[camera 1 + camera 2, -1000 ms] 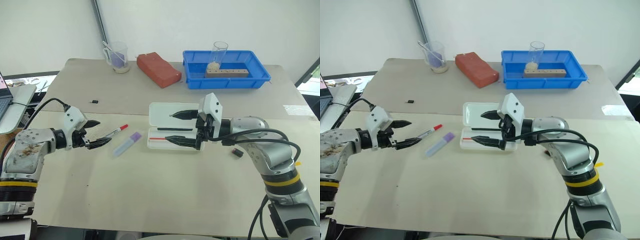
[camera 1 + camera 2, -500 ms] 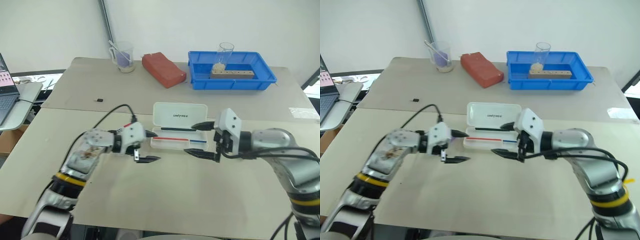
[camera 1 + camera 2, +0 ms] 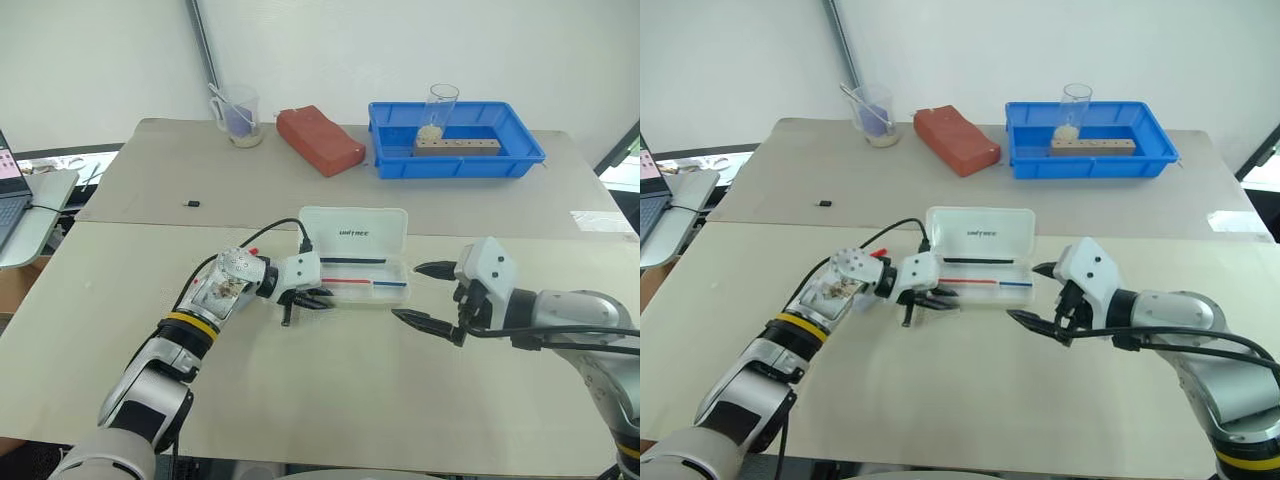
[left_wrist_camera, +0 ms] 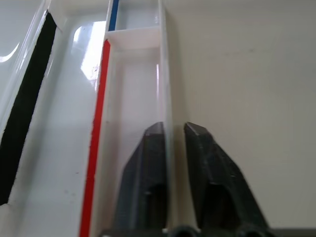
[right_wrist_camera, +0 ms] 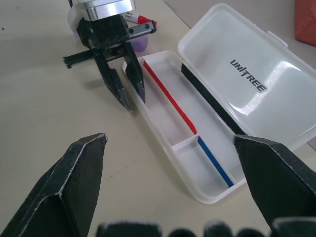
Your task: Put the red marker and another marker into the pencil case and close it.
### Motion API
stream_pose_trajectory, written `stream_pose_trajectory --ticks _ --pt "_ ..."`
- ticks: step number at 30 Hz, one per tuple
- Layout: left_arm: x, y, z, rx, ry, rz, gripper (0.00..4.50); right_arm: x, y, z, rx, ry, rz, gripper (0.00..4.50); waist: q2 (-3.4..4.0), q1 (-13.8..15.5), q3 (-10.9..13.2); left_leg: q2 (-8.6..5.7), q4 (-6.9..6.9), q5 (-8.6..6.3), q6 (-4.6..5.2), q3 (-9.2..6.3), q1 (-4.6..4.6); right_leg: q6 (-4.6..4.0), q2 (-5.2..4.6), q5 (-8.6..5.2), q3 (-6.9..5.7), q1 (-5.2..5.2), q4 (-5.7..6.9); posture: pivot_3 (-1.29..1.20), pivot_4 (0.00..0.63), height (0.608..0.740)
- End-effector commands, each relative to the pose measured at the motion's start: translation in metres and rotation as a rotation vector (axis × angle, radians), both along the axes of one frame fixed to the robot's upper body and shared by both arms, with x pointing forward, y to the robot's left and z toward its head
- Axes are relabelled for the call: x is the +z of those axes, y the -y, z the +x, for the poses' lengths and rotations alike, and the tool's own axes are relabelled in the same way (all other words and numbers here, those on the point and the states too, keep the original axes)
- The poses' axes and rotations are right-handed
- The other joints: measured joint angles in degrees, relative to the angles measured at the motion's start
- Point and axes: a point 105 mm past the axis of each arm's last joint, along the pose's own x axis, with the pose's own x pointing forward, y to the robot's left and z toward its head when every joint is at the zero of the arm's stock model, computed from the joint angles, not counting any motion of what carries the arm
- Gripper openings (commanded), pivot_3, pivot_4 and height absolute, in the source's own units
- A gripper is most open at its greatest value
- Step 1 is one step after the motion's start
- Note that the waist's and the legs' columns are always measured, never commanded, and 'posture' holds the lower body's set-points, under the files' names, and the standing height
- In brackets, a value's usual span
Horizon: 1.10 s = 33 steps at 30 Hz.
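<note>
Pencil case (image 5: 207, 123) front wall pinched by left gripper (image 4: 170, 143); right wrist view reveals red marker (image 5: 140, 20).

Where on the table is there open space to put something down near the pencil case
The near table, between both end effectors and the front edge, is bare. So is the strip between the pencil case and the blue tray. It is crowded at the case's front wall, pinched by the left end effector.
</note>
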Motion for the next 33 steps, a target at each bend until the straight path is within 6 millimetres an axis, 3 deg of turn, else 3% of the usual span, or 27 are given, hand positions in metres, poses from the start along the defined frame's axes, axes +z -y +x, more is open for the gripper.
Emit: stream_pose_trajectory --ticks 1,5,11,18,21,28,29,33 --pt "0.007 0.001 0.002 -0.028 0.04 0.003 0.07 0.014 -0.001 -0.002 -0.011 0.057 0.017 4.5 0.0 0.0 0.0 0.0 0.0 0.0 0.0 0.0 0.0 0.0 0.0 0.0 0.0 0.0 0.0 0.0 0.15 0.74" --pt "0.008 -0.005 -0.01 -0.047 0.023 0.005 0.07 0.01 0.001 -0.006 -0.011 0.039 0.013 4.5 0.05 0.0 0.0 0.0 0.01 0.0 0.0 -0.01 0.0 0.0 0.01 0.0 0.0 0.01 0.01 0.0 0.15 0.74" --pt "0.004 -0.018 -0.055 -0.101 -0.046 0.021 0.07 0.005 0.0 -0.011 0.031 -0.001 0.002 4.5 0.21 -0.4 -0.1 0.11 0.0 0.0 0.0 -0.02 0.07 -0.1 0.09 0.05 0.02 0.11 0.02 0.0 0.15 0.74" --pt "-0.001 -0.012 -0.068 -0.042 -0.065 0.015 0.07 0.002 -0.006 -0.009 0.068 -0.015 0.003 4.5 0.18 0.2 -0.1 0.12 0.11 0.0 0.0 -0.06 0.13 0.0 0.05 -0.02 -0.04 0.31 -0.06 0.0 0.15 0.74" --pt "0.004 -0.01 -0.069 -0.023 -0.065 -0.004 0.88 0.003 -0.006 -0.006 0.075 -0.014 0.003 4.5 0.16 0.1 -0.1 0.12 0.11 0.0 0.0 -0.06 0.12 -0.02 0.06 -0.02 -0.04 0.31 -0.08 0.0 0.15 0.74" --pt "0.04 -0.023 -0.087 0.018 -0.125 -0.127 4.25 0.005 -0.008 0.004 0.098 -0.006 0.001 4.5 0.17 -0.2 -0.1 0.16 0.09 0.0 0.0 -0.07 0.13 -0.06 0.1 0.0 -0.03 0.27 -0.04 0.0 0.15 0.74" --pt "0.045 -0.026 -0.09 0.022 -0.132 -0.135 4.44 0.005 -0.008 0.005 0.102 -0.004 0.002 4.5 0.18 -0.3 -0.1 0.17 0.08 0.0 0.0 -0.07 0.13 -0.07 0.11 -0.01 -0.03 0.26 -0.04 0.0 0.15 0.74" --pt "0.068 -0.04 -0.098 0.061 -0.129 -0.169 4.44 0.011 -0.01 0.008 0.12 0.01 0.004 4.5 0.14 -0.1 0.0 0.18 0.06 0.0 0.0 -0.07 0.21 -0.04 0.11 -0.04 -0.03 0.3 -0.05 0.0 0.15 0.74"
